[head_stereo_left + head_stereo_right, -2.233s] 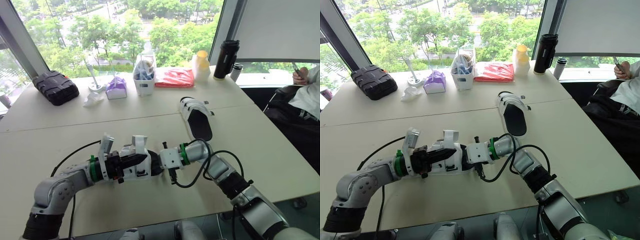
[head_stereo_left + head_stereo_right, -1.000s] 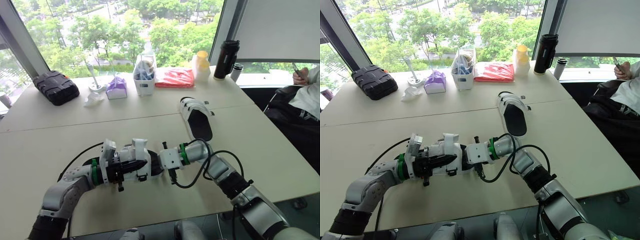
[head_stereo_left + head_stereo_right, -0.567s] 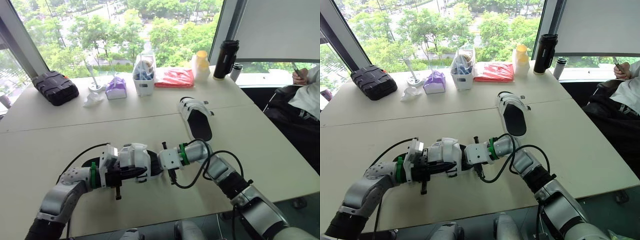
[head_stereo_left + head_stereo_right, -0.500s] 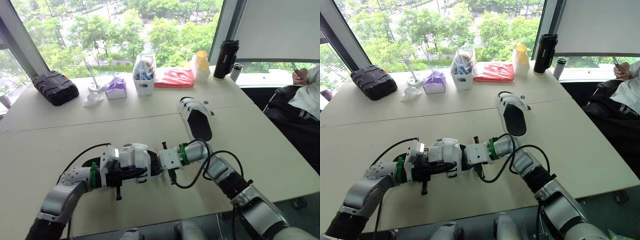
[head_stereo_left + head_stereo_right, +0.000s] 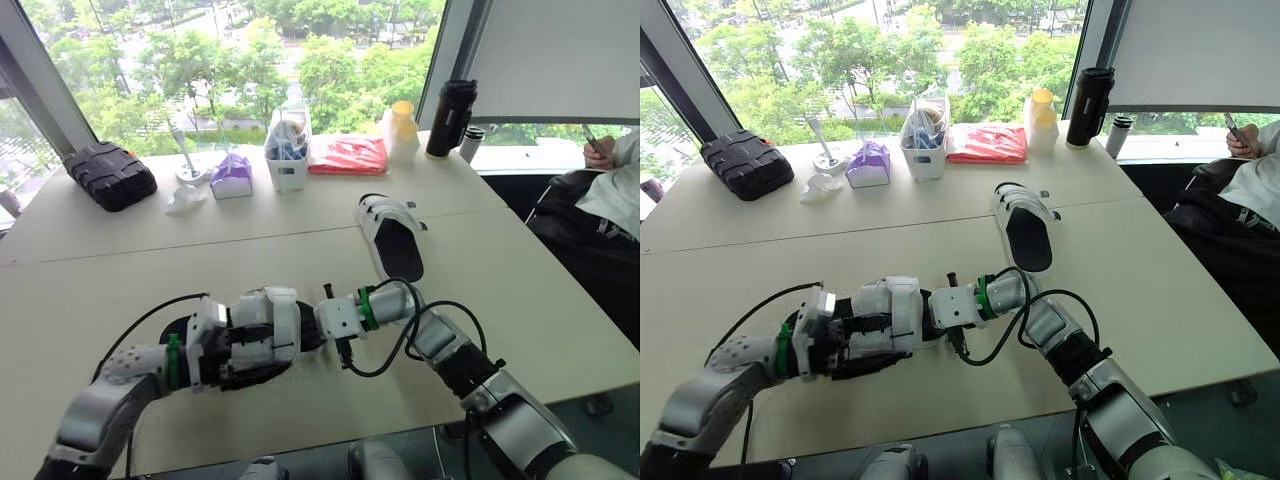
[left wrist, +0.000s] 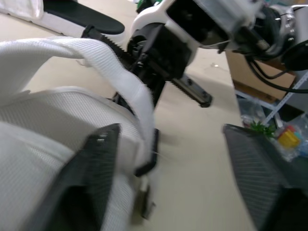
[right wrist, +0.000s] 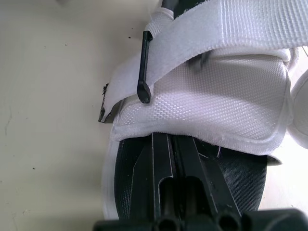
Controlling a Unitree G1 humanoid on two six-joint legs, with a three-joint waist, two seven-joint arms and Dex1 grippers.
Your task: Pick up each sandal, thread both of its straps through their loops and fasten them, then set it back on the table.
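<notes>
The near sandal (image 5: 268, 322) has white straps and a black sole and lies near the table's front edge between my two grippers. My left gripper (image 5: 260, 358) is at its left side, jaws wide open; in the left wrist view one finger (image 6: 91, 173) lies against the white mesh strap (image 6: 110, 72) and the other finger (image 6: 255, 168) stands clear of it. My right gripper (image 7: 171, 159) is shut, its fingers lying on the black insole (image 7: 240, 178) under a fastened strap (image 7: 216, 29). The second sandal (image 5: 392, 236) lies farther back on the right.
Along the window edge stand a black case (image 5: 110, 175), a purple tissue pack (image 5: 231, 176), a white basket (image 5: 287, 150), a red bag (image 5: 350, 155), a yellow-lidded bottle (image 5: 402, 130) and a black flask (image 5: 451, 118). A person (image 5: 615, 180) sits at the far right.
My left gripper has opened and let go of the strap, and that arm has moved only a little, staying close to the strap. The raised strap now lies folded over the sandal. The right arm has stayed put.
</notes>
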